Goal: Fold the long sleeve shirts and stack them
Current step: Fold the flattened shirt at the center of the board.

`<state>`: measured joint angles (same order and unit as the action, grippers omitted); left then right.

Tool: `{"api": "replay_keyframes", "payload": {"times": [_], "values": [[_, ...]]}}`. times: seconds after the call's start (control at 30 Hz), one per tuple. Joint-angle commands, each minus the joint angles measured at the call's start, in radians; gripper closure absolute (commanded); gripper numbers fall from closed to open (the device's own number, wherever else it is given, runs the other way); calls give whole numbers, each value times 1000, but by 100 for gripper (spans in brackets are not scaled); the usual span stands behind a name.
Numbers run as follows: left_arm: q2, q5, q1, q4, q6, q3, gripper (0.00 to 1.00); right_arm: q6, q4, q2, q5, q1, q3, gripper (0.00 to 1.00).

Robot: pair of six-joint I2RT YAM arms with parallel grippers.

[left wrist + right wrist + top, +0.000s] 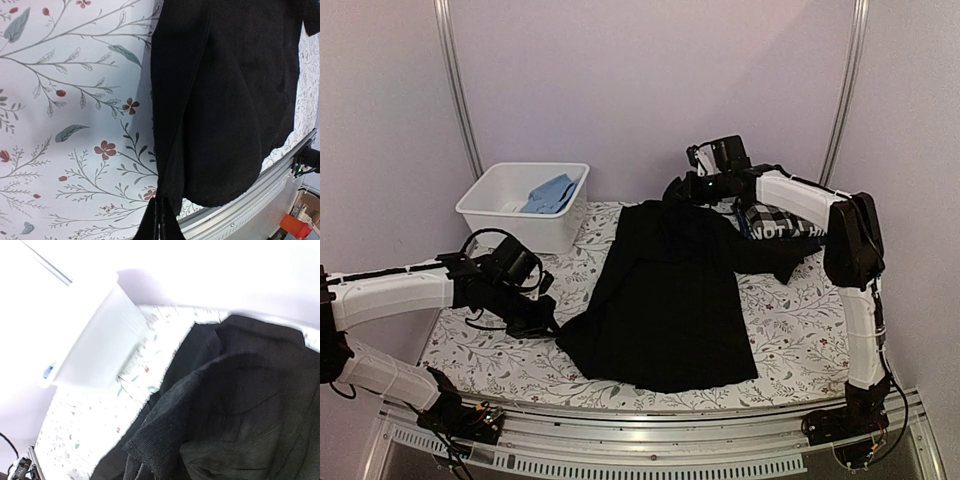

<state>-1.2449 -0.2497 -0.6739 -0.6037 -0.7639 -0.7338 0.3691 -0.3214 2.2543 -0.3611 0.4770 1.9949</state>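
- White bin (510, 230) at far left of table (470, 340); it holds a crumpled blue cloth (548, 195). Nothing else seen inside.
- Black shirt (670, 300) lies mid-table, spread roughly flat, collar end toward the far side, hem toward the near edge. It is plain and dark; no buttons can be made out.
- One sleeve stretches toward the far right corner, where a checked shirt (765, 213) lies with a dark shirt with white lettering (782, 232) against it.
- The hem stops just short of the near metal rail (670, 425). Bare floral table shows left of the black shirt and at near right.
- Left gripper (542, 322) is low at the shirt's near-left corner. In the left wrist view the jaws sit together, pinched on the cloth's edge.
- Right gripper (685, 188) is at the collar end, well right of the bin. The right wrist view shows cloth bunched close to the lens and the jaws hidden, so I cannot tell their state.
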Motion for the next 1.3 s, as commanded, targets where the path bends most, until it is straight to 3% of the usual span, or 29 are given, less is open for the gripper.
{"api": "replay_keyframes", "payload": {"times": [0.0, 0.4, 0.83, 1.07, 1.27], "values": [[-20, 154, 6, -121, 66, -83, 100, -25, 0, -86, 4, 3, 40, 100], [-3, 235, 9, -278, 122, -179, 100, -74, -25, -181, 75, 0, 129, 100], [-11, 274, 36, -307, 133, -143, 100, -94, 21, -293, 70, 0, 191, 100], [-13, 132, 38, -263, 170, -243, 100, -104, 14, -327, 40, 1, 189, 100], [-17, 15, 41, -226, 146, -378, 100, -100, 21, -324, 20, 40, 30, 100]]}}
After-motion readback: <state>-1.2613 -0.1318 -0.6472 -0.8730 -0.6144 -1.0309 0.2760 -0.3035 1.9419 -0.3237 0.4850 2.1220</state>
